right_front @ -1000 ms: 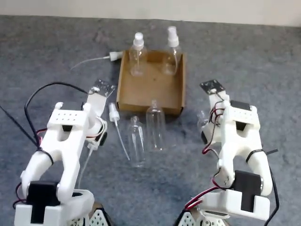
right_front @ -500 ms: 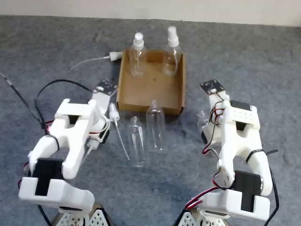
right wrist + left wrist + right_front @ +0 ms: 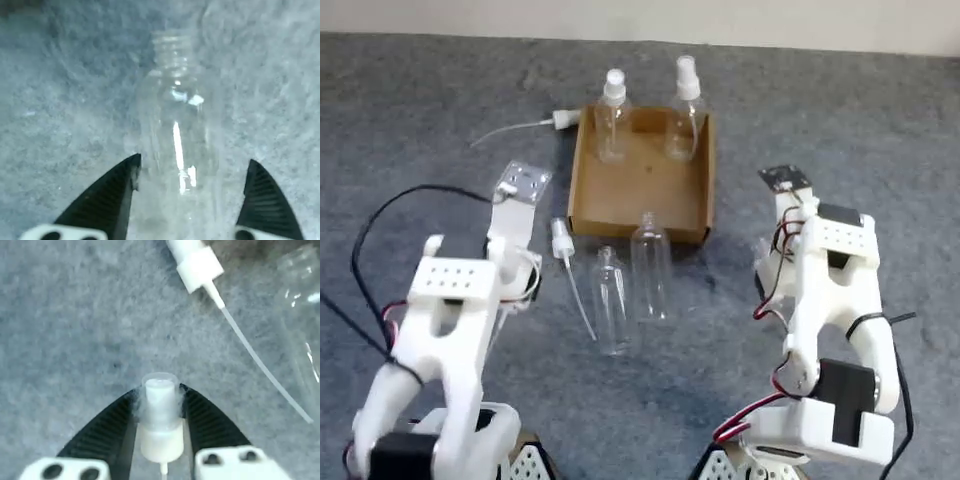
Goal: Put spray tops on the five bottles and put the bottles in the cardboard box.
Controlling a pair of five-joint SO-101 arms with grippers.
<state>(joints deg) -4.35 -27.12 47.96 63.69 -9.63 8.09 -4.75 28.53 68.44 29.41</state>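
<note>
Left pincer [image 3: 159,390] is closed on a spray top [image 3: 160,415], clamped around its cap with the nozzle end poking out past the tips. Its tube runs back under the pincer and is mostly hidden. It's over the worktop [image 3: 430,110], left of the box [image 3: 640,190].

Right pincer [image 3: 194,161] is wide open and straddles a bare bottle [image 3: 177,140] right of the box, neck pointing away. It isn't holding anything, and I can't tell if either jaw touches.

Risks as I see them:
- The bottle is light and smooth, so an off-centre close will probably roll or squirt it out.
- The tube has to go down a narrow neck. If the bottle isn't held firmly, the tube will likely bend or push the bottle aside.
- The grip on the round cap is short, so the top may twist when pressed on.
- A loose top [image 3: 560,240] and its tube lie just right of the left arm, and a sweep could drag them.
- Two more bare bottles [image 3: 610,300] lie just near of the box, in the path between the arms, and are easy to knock.

Two capped bottles [image 3: 612,125] are at the box's far side.
</note>
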